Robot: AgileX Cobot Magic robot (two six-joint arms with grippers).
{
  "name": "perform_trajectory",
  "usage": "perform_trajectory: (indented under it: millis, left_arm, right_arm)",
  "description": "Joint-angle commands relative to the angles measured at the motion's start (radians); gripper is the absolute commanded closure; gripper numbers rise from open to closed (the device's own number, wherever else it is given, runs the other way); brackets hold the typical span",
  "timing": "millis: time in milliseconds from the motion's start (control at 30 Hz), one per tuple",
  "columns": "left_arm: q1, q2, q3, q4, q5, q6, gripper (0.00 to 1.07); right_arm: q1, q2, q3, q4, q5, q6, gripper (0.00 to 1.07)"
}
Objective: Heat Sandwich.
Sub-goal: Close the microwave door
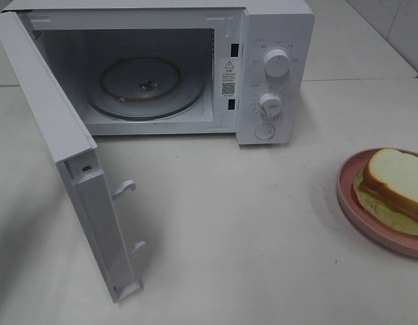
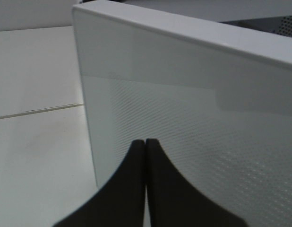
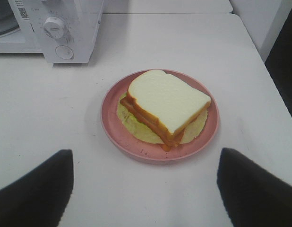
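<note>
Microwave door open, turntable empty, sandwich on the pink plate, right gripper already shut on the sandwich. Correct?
Not quite. The right gripper is open and short of the sandwich, touching nothing; the right wrist view shows its fingers wide apart on the near side of the pink plate. The rest holds: the exterior high view shows the microwave door open and the turntable empty.

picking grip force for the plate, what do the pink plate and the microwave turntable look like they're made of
Pink plate: probably matte plastic or melamine; even dull pink, a thick rounded rim, small dark specks, no sharp glare. Glazed ceramic can't be ruled out.
Microwave turntable: looks like clear glass; the centre hub and ring beneath show through it, and its rim catches light.
</note>
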Motion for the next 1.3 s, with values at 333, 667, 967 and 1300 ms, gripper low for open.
perform_trajectory:
  millis: [333,667,967,1300]
  left_arm:
    - [-0.147,0.08,-0.048,-0.051,-0.041,0.019,1.07]
    - [-0.255,0.152,-0.138,-0.171,-0.036,0.027,1.07]
    - [-0.367,0.232,-0.217,-0.29,-0.033,0.095,1.07]
    - [-0.487,0.325,-0.32,-0.462,-0.032,0.159,1.07]
  right_arm:
    - [-0.008,-0.027,0.001,0.002,-0.014,-0.012,0.31]
    - [-0.008,-0.027,0.001,0.002,-0.014,-0.012,0.31]
    - [-0.008,-0.027,0.001,0.002,-0.014,-0.012,0.32]
    - [-0.008,-0.027,0.001,0.002,-0.014,-0.012,0.32]
